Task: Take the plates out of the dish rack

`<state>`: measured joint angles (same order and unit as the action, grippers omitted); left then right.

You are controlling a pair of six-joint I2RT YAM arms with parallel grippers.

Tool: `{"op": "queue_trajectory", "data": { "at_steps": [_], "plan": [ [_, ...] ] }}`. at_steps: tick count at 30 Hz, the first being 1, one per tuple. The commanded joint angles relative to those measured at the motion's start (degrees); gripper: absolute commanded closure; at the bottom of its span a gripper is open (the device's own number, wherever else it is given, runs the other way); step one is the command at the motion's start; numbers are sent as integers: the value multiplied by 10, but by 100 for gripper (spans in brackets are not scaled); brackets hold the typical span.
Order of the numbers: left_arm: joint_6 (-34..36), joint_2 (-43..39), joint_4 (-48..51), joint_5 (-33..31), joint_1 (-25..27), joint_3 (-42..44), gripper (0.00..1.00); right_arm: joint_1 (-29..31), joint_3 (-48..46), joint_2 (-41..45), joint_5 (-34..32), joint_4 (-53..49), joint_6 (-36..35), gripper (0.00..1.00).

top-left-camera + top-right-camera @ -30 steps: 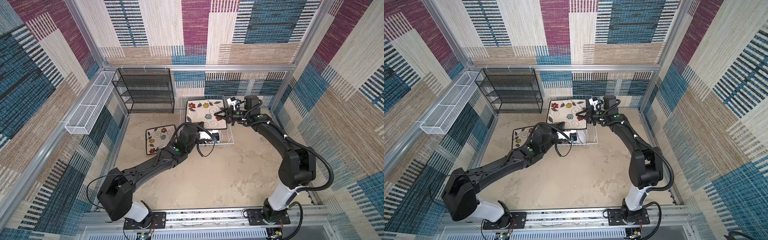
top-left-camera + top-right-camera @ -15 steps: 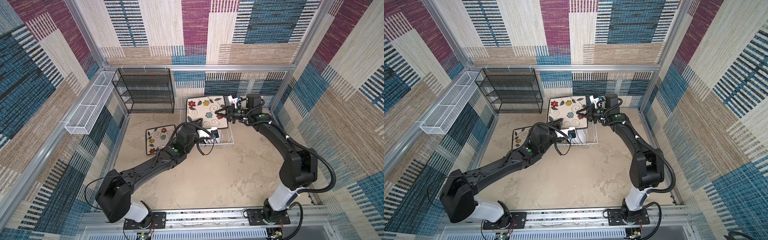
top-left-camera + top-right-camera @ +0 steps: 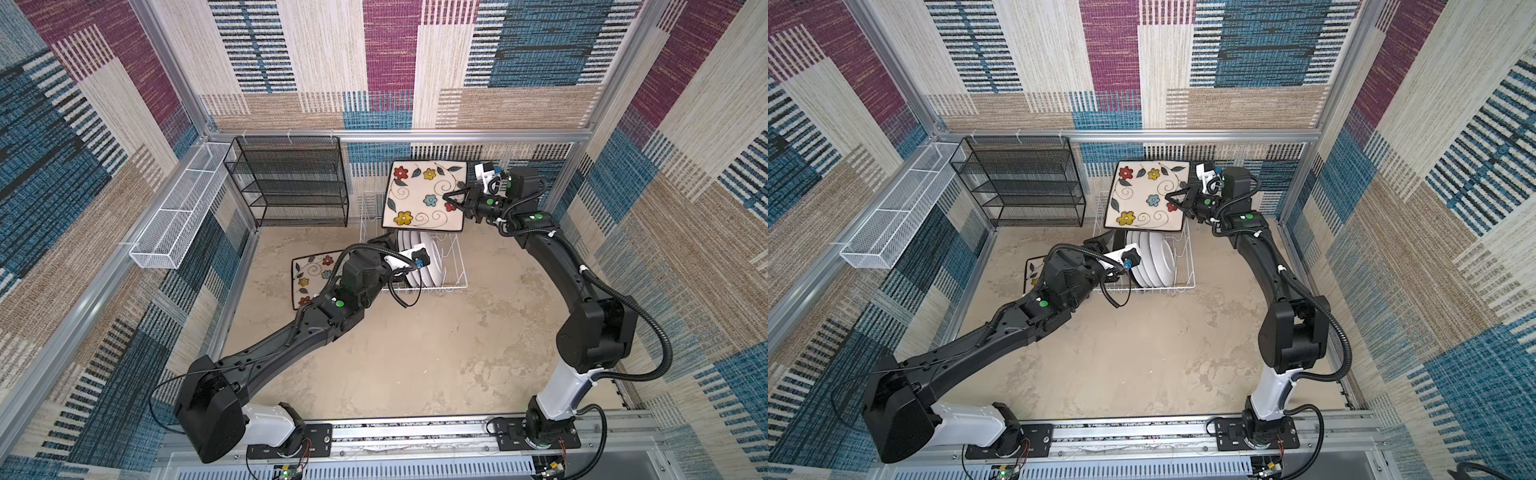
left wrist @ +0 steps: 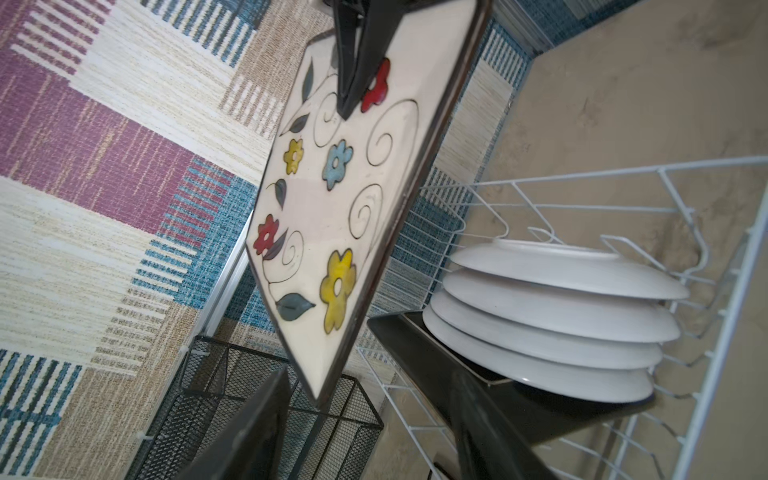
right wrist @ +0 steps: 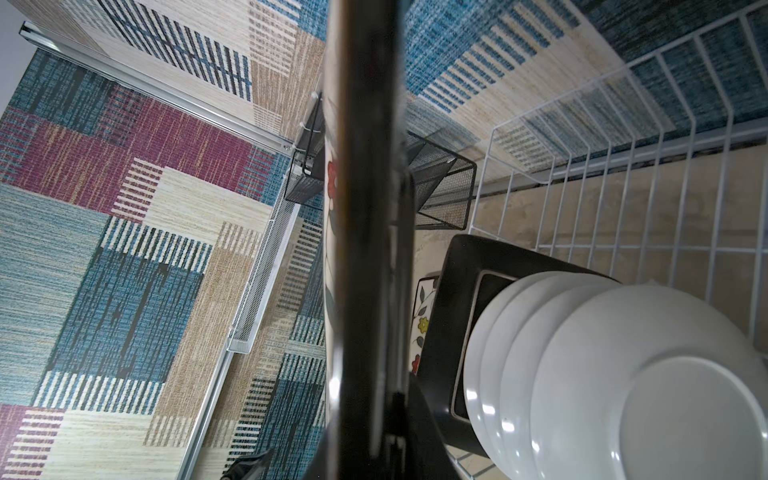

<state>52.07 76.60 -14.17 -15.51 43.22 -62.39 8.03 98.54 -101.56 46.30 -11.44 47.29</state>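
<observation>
The white wire dish rack (image 3: 457, 266) stands on the table by the back wall, its prongs keeping the plates on edge so each can be drawn out upward. One square flowered plate (image 3: 419, 195) hangs clear above the rack's far end. It is tipped so its cream face shows in both top views, probably so it can be swung aside without catching the wires. Another square flowered plate (image 3: 309, 276) lies face up on the table just left of the rack, which looks like the unloading spot. In the rack remain a black-backed square plate (image 4: 415, 345) and four round white plates (image 3: 422, 266) leaning against one another. The right gripper (image 3: 451, 200) is clamped on the raised plate at the middle of its right edge, one finger (image 4: 353, 83) across the face. The left gripper (image 3: 387, 240) sits with jaws apart at the raised plate's lower left corner, seemingly just letting go of it; contact cannot be told.
</observation>
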Motion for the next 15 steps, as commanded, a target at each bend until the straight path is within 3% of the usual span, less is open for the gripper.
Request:
{"op": "queue_trajectory", "data": {
  "at_steps": [1, 8, 11, 15],
  "plan": [
    [-108, -22, 30, 29, -3, -18, 19, -5, 10, 11, -12, 59, -15, 100],
    [-243, -52, 77, 74, -34, -55, 13, -7, 2, 7, -10, 62, -18, 100],
    [-343, -50, 120, 110, -78, -85, 11, -7, -9, 10, -10, 72, -22, 100],
    [-486, -39, 187, 206, -156, -136, 11, -8, -21, 15, -1, 79, -32, 100]
  ]
}}
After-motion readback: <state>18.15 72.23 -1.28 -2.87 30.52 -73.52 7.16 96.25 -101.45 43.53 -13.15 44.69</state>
